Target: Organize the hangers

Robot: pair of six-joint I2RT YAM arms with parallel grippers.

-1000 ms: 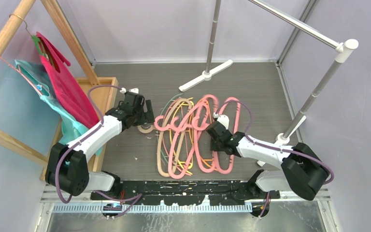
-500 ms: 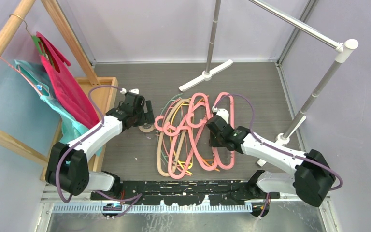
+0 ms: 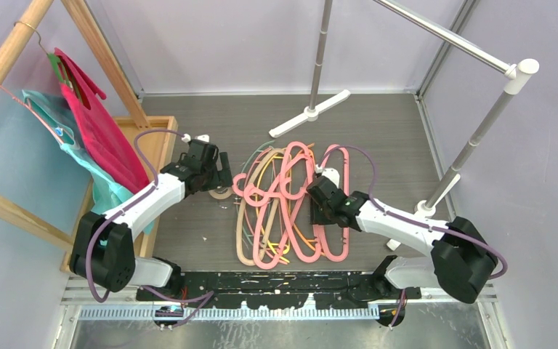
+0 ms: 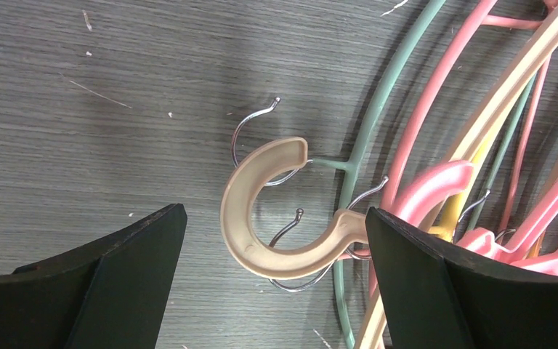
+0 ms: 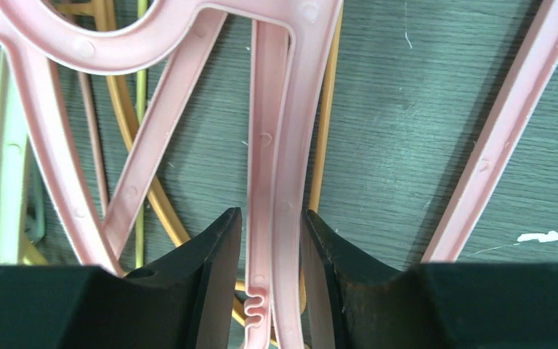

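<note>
We see a dark grey wood-grain table (image 3: 378, 138), with a slanted wooden rack (image 3: 7, 54) on the left and a silver metal rail stand (image 3: 443, 33) on the right. Mid-table lies a tangled pile of thin bare hangers (image 3: 265, 225), pink, beige, yellow and pale green. Our right gripper (image 5: 271, 212) sits over the pile's right side. Its fingers stand narrow around two pink flat bars lying side by side, and we cannot tell whether they pinch them. Our left gripper (image 4: 275, 214) hovers at the pile's left edge, its fingers spread wide either side of a beige plastic hook (image 4: 234, 218).
</note>
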